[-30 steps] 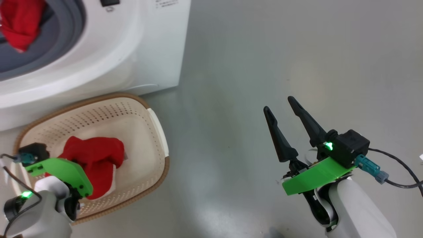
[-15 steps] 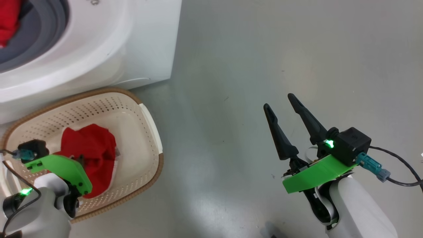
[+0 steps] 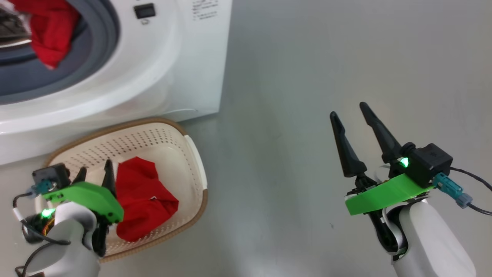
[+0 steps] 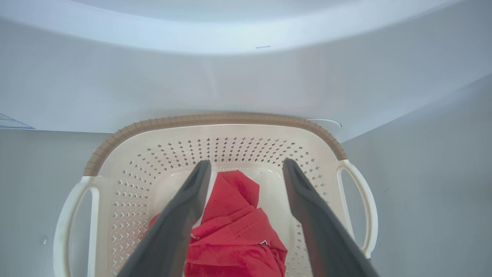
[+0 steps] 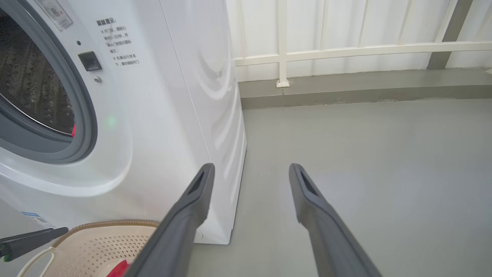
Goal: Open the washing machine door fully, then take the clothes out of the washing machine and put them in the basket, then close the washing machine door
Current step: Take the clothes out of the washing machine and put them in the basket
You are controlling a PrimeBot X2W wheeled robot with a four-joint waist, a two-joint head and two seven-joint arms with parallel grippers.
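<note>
The white washing machine (image 3: 161, 65) stands at the upper left with its grey rubber ring exposed. Red clothes (image 3: 52, 32) hang at the drum's mouth. The washing machine door is out of view. In front of the machine sits the cream basket (image 3: 194, 154) on the floor, with one red garment (image 3: 144, 200) lying in it. My left gripper (image 3: 95, 169) hovers open over the basket's left half, and its wrist view shows the garment (image 4: 238, 231) lying loose below the spread fingers (image 4: 180, 219). My right gripper (image 3: 348, 109) is open and empty over bare floor at the right.
Grey floor (image 3: 288, 77) stretches to the right of the machine and basket. In the right wrist view a low step and a white railing (image 5: 346, 50) run behind the machine. A dark cable (image 3: 474, 181) trails from my right wrist.
My left gripper has opened and let go of the red garment, which now lies in the basket. Its fingers have lifted into sight. The head camera has shifted. The right arm holds its pose.
</note>
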